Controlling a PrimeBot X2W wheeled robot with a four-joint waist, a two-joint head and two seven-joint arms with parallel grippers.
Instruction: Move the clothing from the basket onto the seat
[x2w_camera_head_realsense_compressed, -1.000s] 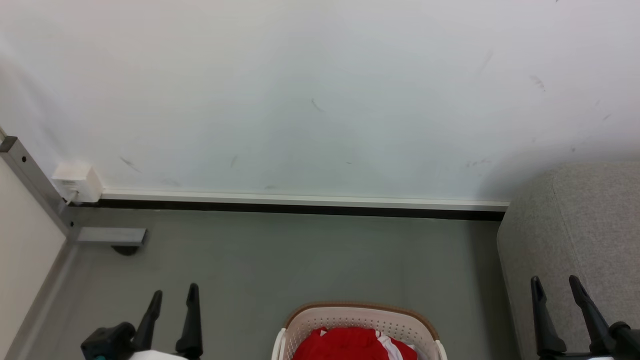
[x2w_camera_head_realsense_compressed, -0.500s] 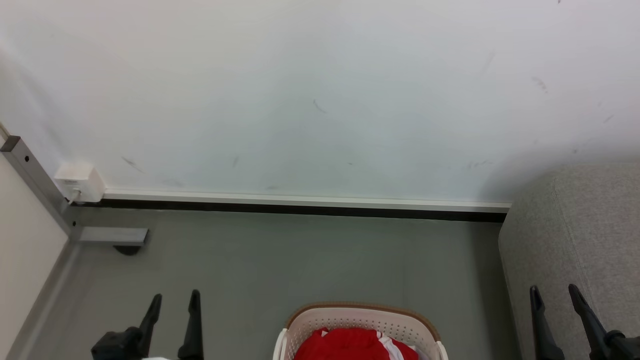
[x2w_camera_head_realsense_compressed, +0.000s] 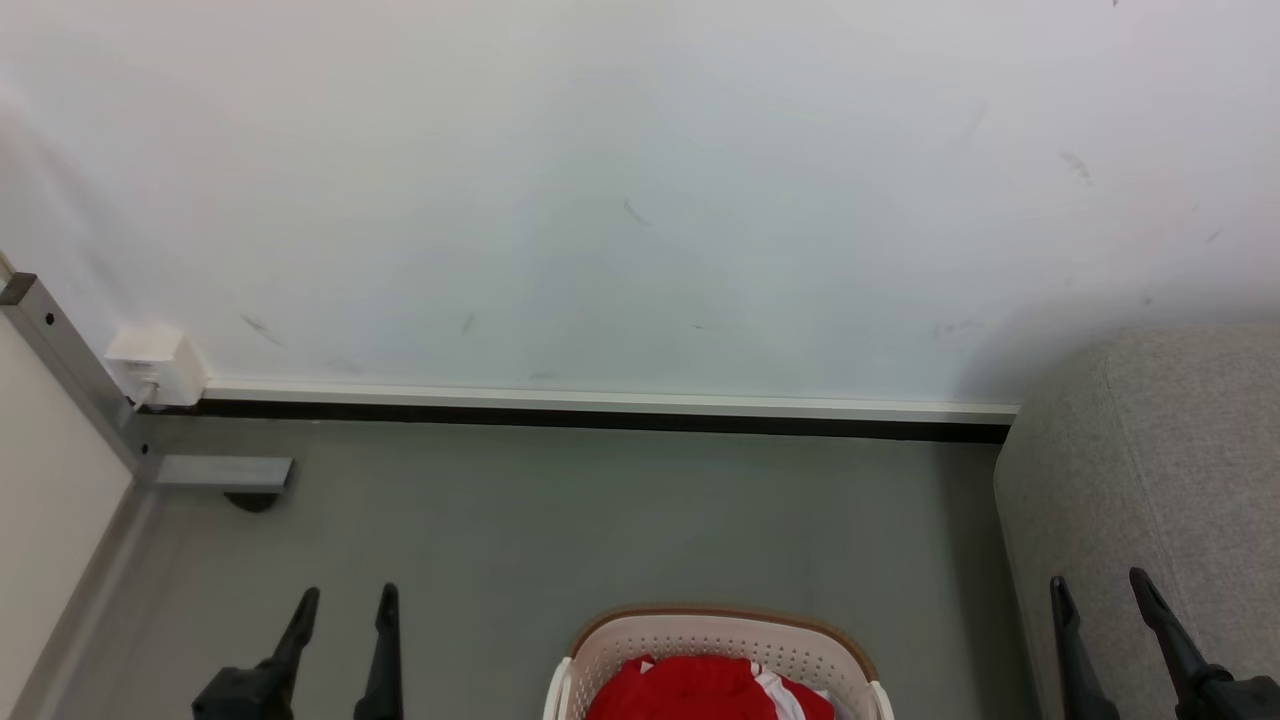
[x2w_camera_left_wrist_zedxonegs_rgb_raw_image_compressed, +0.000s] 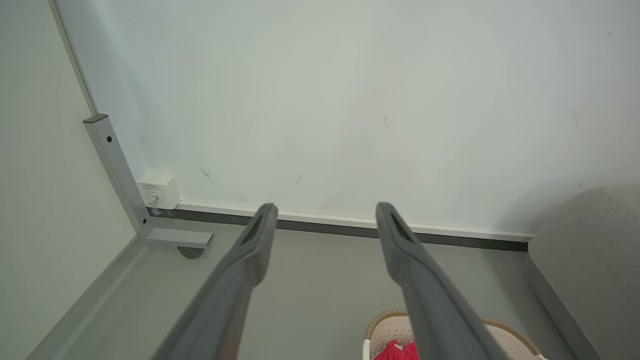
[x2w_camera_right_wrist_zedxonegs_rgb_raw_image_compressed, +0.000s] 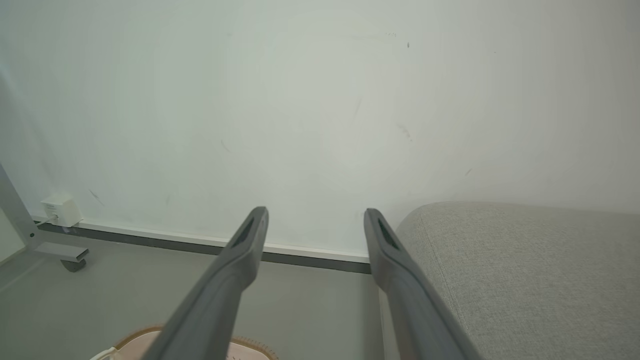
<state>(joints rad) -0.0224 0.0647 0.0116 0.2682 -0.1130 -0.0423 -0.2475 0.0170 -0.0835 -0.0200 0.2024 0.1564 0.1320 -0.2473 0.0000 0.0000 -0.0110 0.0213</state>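
The cream basket (x2w_camera_head_realsense_compressed: 720, 640) with a brown rim stands on the grey floor at the bottom middle of the head view, holding red and white clothing (x2w_camera_head_realsense_compressed: 705, 690). My left gripper (x2w_camera_head_realsense_compressed: 347, 600) is open to the basket's left, fingers apart and empty. My right gripper (x2w_camera_head_realsense_compressed: 1098, 590) is open to the basket's right, in front of the grey seat (x2w_camera_head_realsense_compressed: 1180, 470). In the left wrist view the open gripper (x2w_camera_left_wrist_zedxonegs_rgb_raw_image_compressed: 325, 210) points toward the wall, with the basket (x2w_camera_left_wrist_zedxonegs_rgb_raw_image_compressed: 385, 325) and a bit of clothing (x2w_camera_left_wrist_zedxonegs_rgb_raw_image_compressed: 397, 351) low down. The right wrist view shows the open gripper (x2w_camera_right_wrist_zedxonegs_rgb_raw_image_compressed: 314, 214), the seat (x2w_camera_right_wrist_zedxonegs_rgb_raw_image_compressed: 525, 270) and the basket rim (x2w_camera_right_wrist_zedxonegs_rgb_raw_image_compressed: 142, 334).
A white wall (x2w_camera_head_realsense_compressed: 640, 180) with a baseboard (x2w_camera_head_realsense_compressed: 600, 410) stands behind the floor. A grey metal post (x2w_camera_head_realsense_compressed: 60, 360) with a foot bracket (x2w_camera_head_realsense_compressed: 220, 472) and a small white box (x2w_camera_head_realsense_compressed: 155, 362) stand at the left.
Both grippers have barely moved in the head view, staying open. The basket and seat have not moved.
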